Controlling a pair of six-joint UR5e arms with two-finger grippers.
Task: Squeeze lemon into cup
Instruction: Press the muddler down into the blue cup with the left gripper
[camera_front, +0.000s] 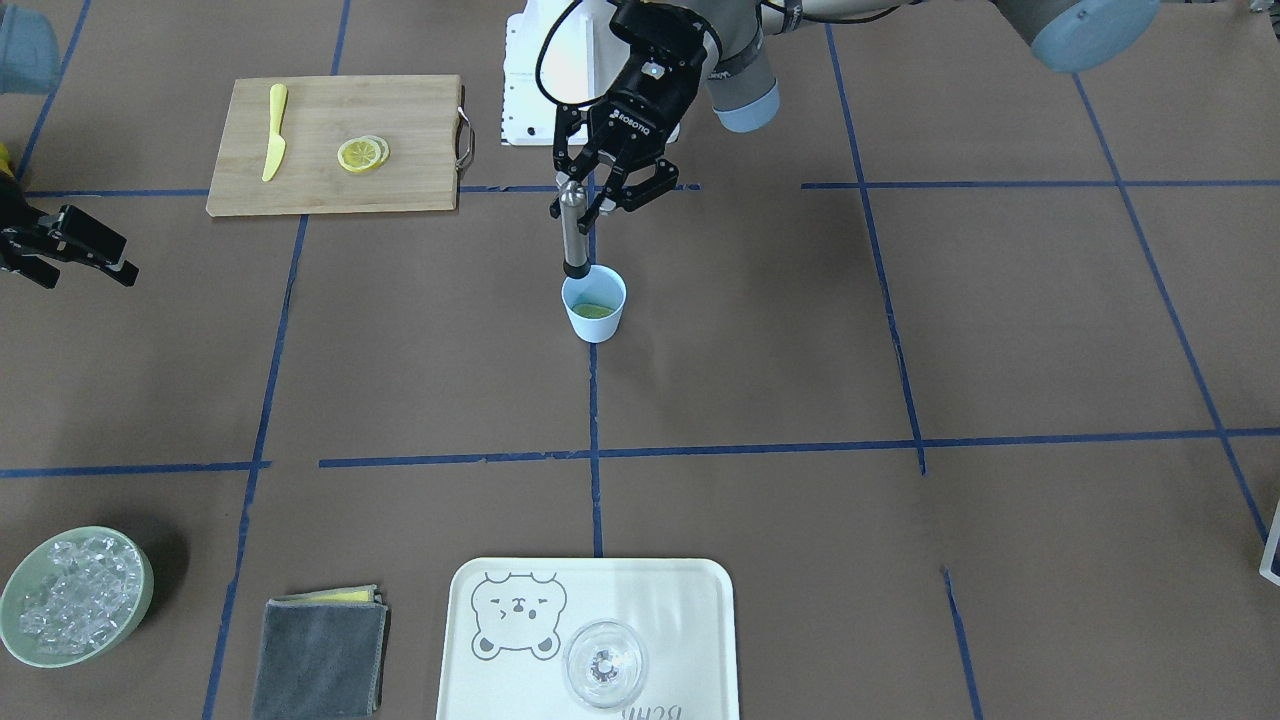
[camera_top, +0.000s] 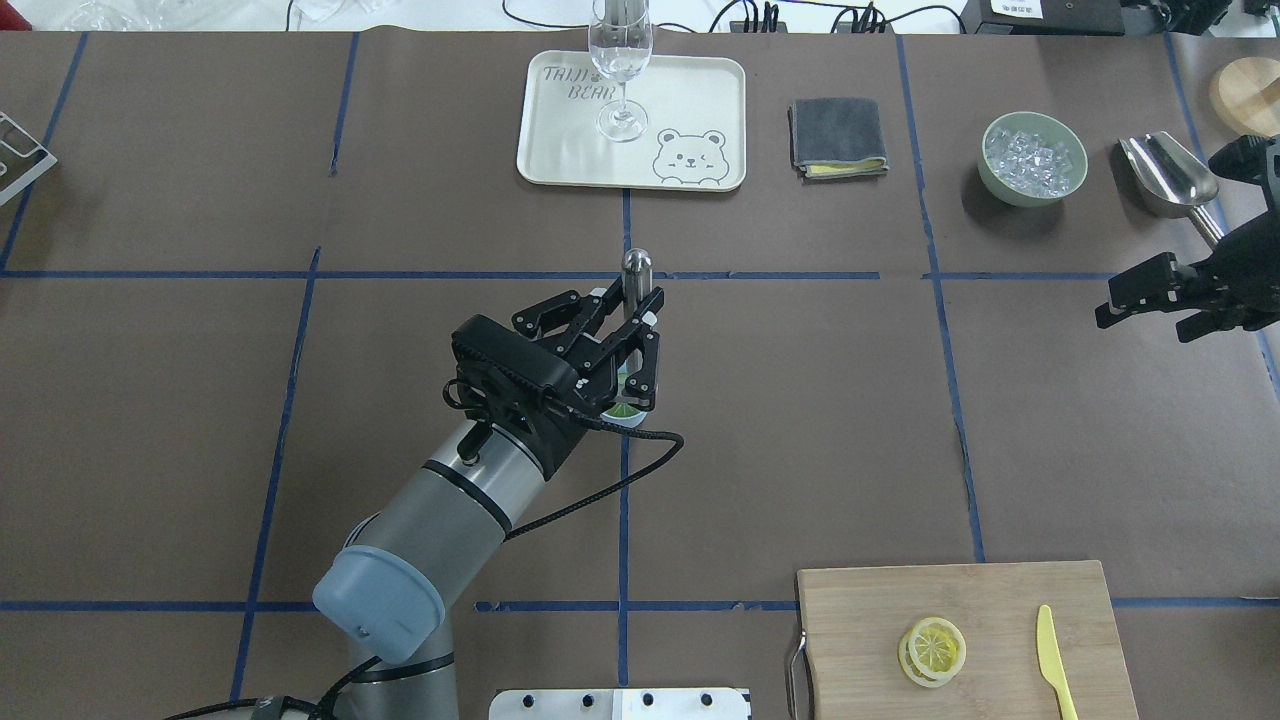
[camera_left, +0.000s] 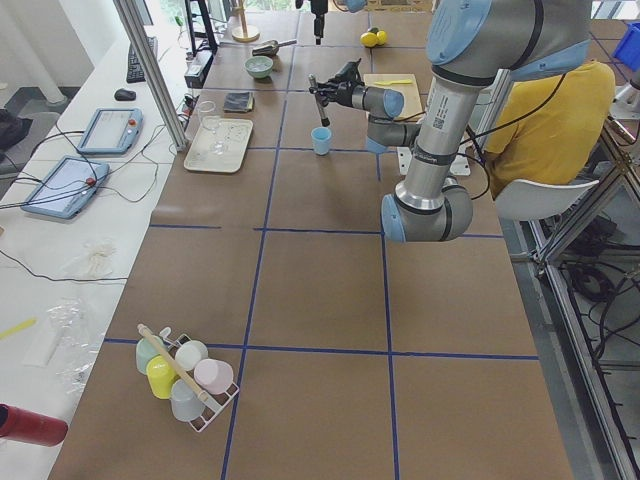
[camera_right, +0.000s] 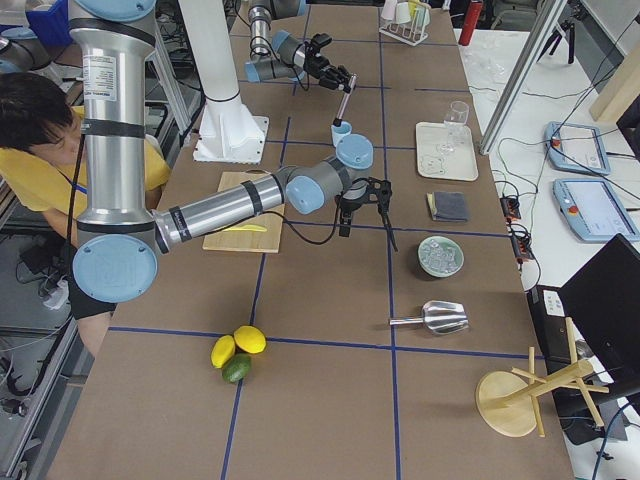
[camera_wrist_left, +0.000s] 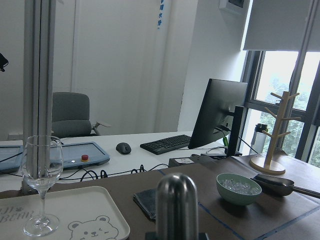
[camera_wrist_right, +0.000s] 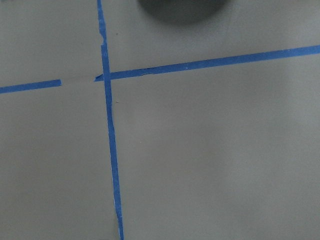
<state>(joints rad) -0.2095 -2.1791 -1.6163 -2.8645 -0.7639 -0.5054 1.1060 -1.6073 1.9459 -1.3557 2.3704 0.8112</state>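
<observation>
The lemon (camera_front: 362, 153), sliced in rounds, lies on the wooden cutting board (camera_front: 330, 100), far from both grippers; it also shows in the overhead view (camera_top: 932, 651). The light-blue cup (camera_front: 594, 305) stands at the table's middle with greenish pulp in it. My left gripper (camera_front: 582, 200) is shut on an upright metal rod (camera_front: 571, 235) whose lower end is just above the cup's mouth. In the overhead view the left gripper (camera_top: 630, 322) hides most of the cup (camera_top: 628, 418). My right gripper (camera_top: 1165, 300) is open and empty, off by the table's right side.
A yellow plastic knife (camera_front: 274, 130) lies on the board. A white tray (camera_front: 700, 600) holds a clear glass (camera_front: 604, 663). A grey cloth (camera_front: 320, 655), a green bowl of ice (camera_front: 75, 595) and a metal scoop (camera_top: 1170, 175) stand along the far side.
</observation>
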